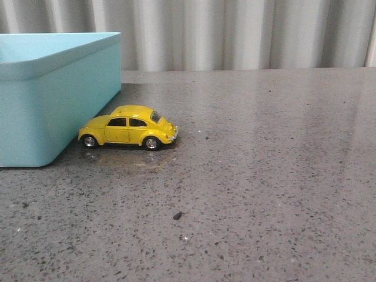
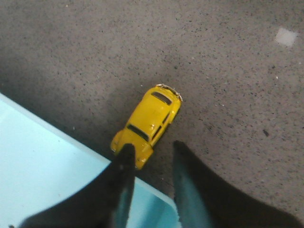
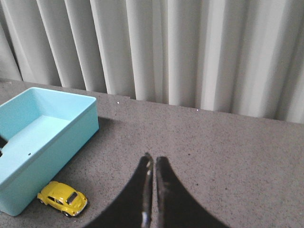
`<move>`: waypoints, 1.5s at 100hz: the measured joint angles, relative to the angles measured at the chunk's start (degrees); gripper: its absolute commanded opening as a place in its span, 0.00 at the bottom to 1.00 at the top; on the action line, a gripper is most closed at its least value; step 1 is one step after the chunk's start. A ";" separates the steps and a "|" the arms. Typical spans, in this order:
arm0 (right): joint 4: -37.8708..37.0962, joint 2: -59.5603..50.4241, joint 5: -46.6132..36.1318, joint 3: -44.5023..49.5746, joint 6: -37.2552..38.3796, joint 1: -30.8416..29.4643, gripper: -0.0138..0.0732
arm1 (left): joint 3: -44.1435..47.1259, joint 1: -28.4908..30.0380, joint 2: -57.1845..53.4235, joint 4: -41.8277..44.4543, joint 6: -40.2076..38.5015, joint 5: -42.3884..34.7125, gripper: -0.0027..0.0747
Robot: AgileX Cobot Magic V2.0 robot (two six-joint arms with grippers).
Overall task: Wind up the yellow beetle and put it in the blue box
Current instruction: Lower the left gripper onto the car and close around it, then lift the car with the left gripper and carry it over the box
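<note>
Yellow beetle [image 1: 128,127] sits on all four wheels on the speckled grey table [image 1: 264,176], just beside the long wall of the blue box [image 1: 56,94], off the box's lower right corner at about 4 o'clock in the front view. I cannot tell whether it touches the wall.

Left gripper [image 2: 151,154] hangs above the car, jaws apart, holding nothing; one finger overlaps the car's end nearest the box rim. Right gripper [image 3: 152,166] has its jaws pressed together, empty, well apart from the car.

Risks, as I judge them:
- Box wall so close may block one finger on descent.
- Glossy rounded shell could slip or squirt out.
- Free wheels: any nudge may roll it.

Hidden: neither arm shows in the front view; box is cut off at left; no winding mechanism is visible.
</note>
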 measured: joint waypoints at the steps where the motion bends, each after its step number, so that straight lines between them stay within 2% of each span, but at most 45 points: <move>1: -0.08 0.00 0.01 0.00 0.00 0.00 0.11 | -0.34 0.01 0.28 0.00 0.24 0.15 0.59; 6: -0.12 0.00 0.74 0.00 0.00 0.00 0.11 | -2.61 -0.64 2.13 0.53 1.64 0.42 0.68; 12: -0.22 0.00 1.53 0.00 0.00 0.00 0.11 | -5.13 -1.69 4.30 2.04 3.37 0.67 0.73; 31: -0.22 0.00 2.60 0.00 0.00 0.00 0.11 | -10.19 -7.57 11.08 11.08 4.80 2.55 0.68; 41: -0.22 0.00 2.91 0.00 0.00 0.00 0.11 | -11.52 -9.68 15.21 11.62 4.90 3.56 0.64; 55: -0.22 0.00 3.67 0.00 0.00 0.00 0.11 | -12.25 -11.21 20.27 11.71 6.44 3.65 0.64; 83: -0.22 0.00 4.29 0.00 0.00 0.00 0.11 | -12.38 -11.19 25.19 12.03 14.90 3.91 0.64; 150: -0.24 0.00 2.52 3.14 0.00 0.00 0.11 | -12.50 -8.29 30.75 10.46 15.82 3.05 0.64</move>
